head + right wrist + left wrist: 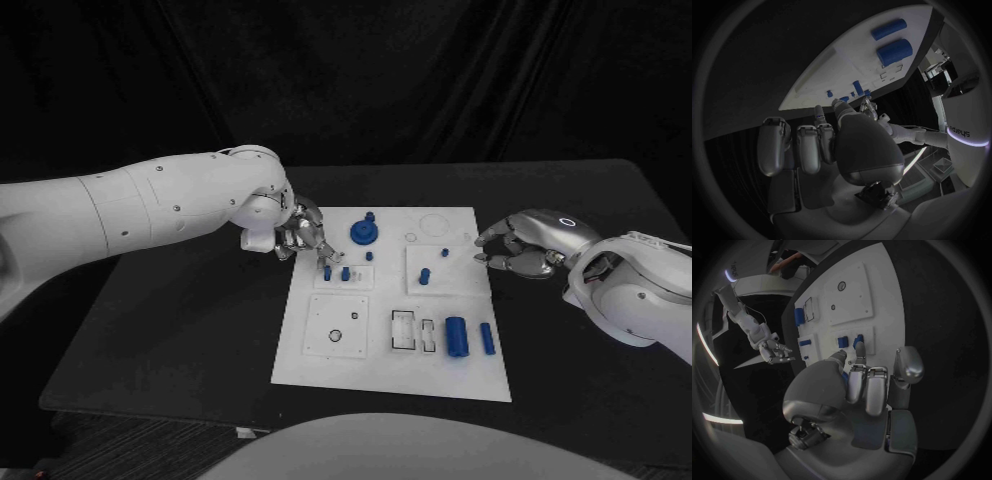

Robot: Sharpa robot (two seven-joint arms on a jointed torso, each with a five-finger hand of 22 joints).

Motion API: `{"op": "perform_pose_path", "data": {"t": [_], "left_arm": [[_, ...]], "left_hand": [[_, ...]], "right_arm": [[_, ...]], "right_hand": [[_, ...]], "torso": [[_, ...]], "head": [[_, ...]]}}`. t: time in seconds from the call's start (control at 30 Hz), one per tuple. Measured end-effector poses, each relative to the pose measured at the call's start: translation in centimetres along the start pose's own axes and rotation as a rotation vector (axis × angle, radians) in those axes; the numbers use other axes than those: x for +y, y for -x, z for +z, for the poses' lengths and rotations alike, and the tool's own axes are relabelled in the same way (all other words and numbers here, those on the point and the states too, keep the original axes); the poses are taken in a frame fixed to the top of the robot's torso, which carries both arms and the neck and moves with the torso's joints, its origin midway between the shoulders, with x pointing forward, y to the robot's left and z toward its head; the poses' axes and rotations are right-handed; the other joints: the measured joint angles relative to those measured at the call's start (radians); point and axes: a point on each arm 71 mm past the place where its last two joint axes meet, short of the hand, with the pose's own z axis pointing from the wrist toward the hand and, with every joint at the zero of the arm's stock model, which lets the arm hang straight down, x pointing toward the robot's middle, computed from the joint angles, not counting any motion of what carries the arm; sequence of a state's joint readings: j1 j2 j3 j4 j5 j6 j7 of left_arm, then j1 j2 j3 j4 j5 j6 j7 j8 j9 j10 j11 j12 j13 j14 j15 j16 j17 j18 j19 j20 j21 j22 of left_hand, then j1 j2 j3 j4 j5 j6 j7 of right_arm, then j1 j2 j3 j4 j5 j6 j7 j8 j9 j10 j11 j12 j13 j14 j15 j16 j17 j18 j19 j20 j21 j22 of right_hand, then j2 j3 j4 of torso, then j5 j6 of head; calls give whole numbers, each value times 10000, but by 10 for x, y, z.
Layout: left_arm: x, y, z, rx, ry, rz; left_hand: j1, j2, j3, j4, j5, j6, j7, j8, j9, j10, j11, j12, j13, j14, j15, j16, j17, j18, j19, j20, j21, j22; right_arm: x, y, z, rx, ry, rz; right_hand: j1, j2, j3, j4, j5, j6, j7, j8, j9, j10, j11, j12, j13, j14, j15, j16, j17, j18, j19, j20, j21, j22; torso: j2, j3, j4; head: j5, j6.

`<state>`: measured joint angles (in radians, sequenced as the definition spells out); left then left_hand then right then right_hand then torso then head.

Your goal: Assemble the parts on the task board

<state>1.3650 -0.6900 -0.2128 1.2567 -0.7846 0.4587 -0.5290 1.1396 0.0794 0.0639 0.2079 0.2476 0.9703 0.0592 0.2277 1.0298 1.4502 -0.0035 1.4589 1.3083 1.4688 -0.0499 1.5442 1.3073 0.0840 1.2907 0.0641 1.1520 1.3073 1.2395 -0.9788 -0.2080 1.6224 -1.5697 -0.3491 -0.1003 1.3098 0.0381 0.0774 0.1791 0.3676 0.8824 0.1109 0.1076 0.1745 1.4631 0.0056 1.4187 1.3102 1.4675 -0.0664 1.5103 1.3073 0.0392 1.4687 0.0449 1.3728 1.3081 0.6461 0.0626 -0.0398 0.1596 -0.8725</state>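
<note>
**A:** What do you have on the head view?

**B:** I see the task board (320, 350) in the middle of the frame. My left hand (300, 238) sits at its upper left edge, fingers reaching down toward two small blue pegs (336, 272) standing in a square block there. In the left wrist view a fingertip (859, 351) seems to touch one peg (858, 340), but the hand is well above the pegs and holds neither.

**A:** And the right?

**B:** My right hand (516, 248) hovers just off the board's right edge, fingers curled in with nothing in them.

**A:** Other parts?

**B:** A round blue knobbed piece (365, 232) near the board's top, and two blue cylinders (470, 337) lying at lower right.
</note>
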Motion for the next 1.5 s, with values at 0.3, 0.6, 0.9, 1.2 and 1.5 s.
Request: {"op": "perform_pose_path", "data": {"t": [0.3,0.6,0.9,1.2,1.5], "left_arm": [[-1,-1,2,37,85,19],[-4,-2,4,80,141,52],[-2,-4,6,188,266,74],[0,-5,7,301,414,115],[0,-5,7,353,428,113]], "left_hand": [[0,0,44,-44,0,0,0,-67,-36,0,0,0,0,0,0,0,0,0,0,0,0,0],[33,33,125,-124,0,0,0,-71,-49,-1,-1,0,0,0,0,0,0,-1,0,0,0,0],[92,-12,243,-241,57,91,-18,-71,-31,-34,-34,-41,0,0,0,-39,0,88,0,0,-76,0],[132,-52,679,-677,408,149,-77,134,398,-70,-70,-79,0,0,0,-39,0,86,-23,23,-156,0],[-80,-264,1656,-1148,907,107,-113,183,728,-70,-70,-79,-1,0,0,-39,0,85,-60,-14,-258,0]], "right_arm": [[0,0,0,19,3,53],[0,0,0,28,14,112],[0,0,0,-4,44,151],[1,0,1,-32,76,163],[0,0,0,-38,73,170]], "right_hand": [[28,27,44,-44,73,0,0,0,-4,0,0,-8,-2,-2,2,0,0,0,0,0,0,-1],[68,67,83,-83,150,37,-37,0,-21,0,1,-19,0,-14,15,0,0,0,0,0,0,-2],[118,44,193,-136,306,73,-1,0,-32,-1,1,-13,0,-8,25,0,0,0,0,0,0,-3],[117,42,193,-136,382,109,-37,0,-31,-1,1,-2,0,-8,25,0,0,0,0,0,0,-4],[115,41,236,-179,382,109,-37,0,-43,-20,20,-17,0,-9,26,0,0,0,0,0,-59,-5]], "torso": [[4,0,0],[1,0,11],[-2,0,13],[-5,0,13],[-6,0,13]], "head": [[-44,0],[-68,0],[-111,0],[-88,0],[-82,0]]}}
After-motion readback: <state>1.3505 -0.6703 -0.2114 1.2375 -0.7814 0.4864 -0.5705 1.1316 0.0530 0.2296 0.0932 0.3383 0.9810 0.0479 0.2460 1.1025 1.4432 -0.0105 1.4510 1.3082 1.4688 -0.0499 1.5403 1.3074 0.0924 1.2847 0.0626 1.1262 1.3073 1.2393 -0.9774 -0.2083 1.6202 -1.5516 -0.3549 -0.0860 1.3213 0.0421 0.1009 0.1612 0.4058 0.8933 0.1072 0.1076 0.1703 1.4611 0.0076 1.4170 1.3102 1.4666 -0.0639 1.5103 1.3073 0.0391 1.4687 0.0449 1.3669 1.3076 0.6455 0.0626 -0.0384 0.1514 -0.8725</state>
